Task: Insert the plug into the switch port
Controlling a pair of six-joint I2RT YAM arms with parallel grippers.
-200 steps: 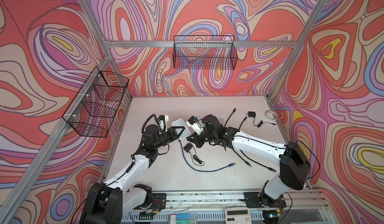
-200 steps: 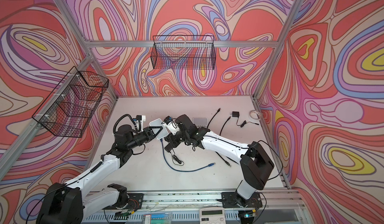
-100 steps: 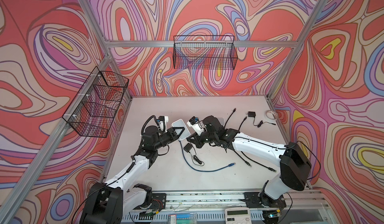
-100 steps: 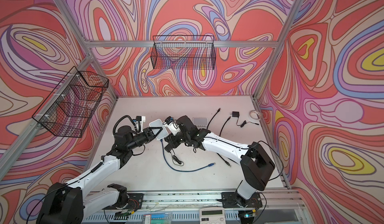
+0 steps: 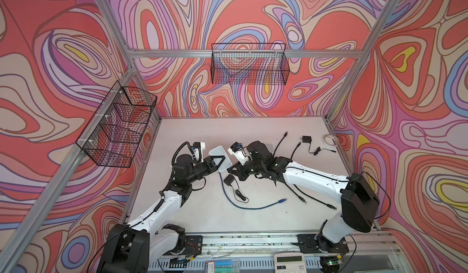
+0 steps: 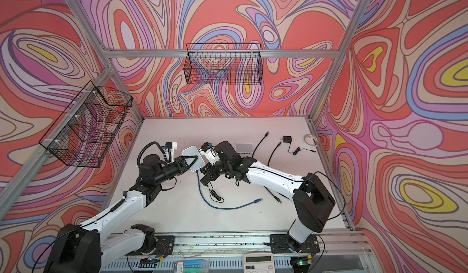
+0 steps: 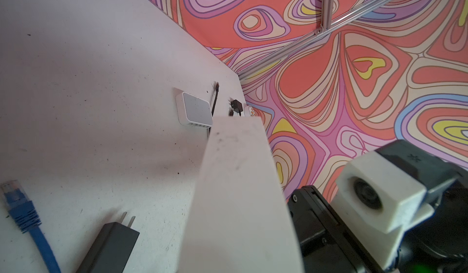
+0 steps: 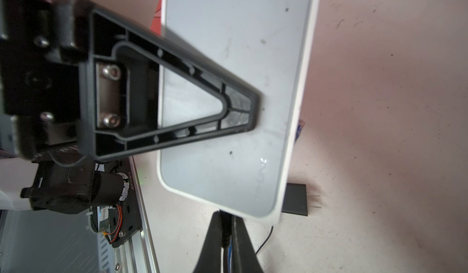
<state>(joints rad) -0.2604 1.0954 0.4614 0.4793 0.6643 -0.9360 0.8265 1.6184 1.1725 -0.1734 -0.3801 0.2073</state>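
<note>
White plastic sits at the centre of both top views. A white, rounded-corner plastic switch (image 5: 226,166) is held clear of the pale matte tabletop (image 5: 202,208) by the left gripper (image 5: 222,158). One black ribbed triangular finger lies flat on its upper face and the partner is hidden beneath, so the jaws are clamped on the box. The right gripper (image 5: 231,170) sits at the switch's near lower edge, where a thin blue network cable (image 5: 253,208) begins. The cable's far connector (image 5: 282,200) lies loose on the table. Against a second ago, neither the arms nor the switch have visibly shifted. I read that as the plug being pressed home, or stuck, rather than on its way.

From the left wrist, one scuffed white face of the switch (image 7: 235,195) fills the middle as a broad slab, and the holding fingers are out of sight. Past it lie a second pale box (image 7: 195,112) and a matte black power adapter (image 7: 111,244) with two metal prongs.

From the right wrist, the switch shows a smooth grey top inside a white rim. The right arm's two black fingers (image 8: 210,241) are drawn into a narrow slit, pinching a dark plug (image 8: 225,225), with blue cable trailing behind it. The plug's tip meets the switch's lower rim. The port itself is hidden, so I cannot tell how deep it sits.
</note>
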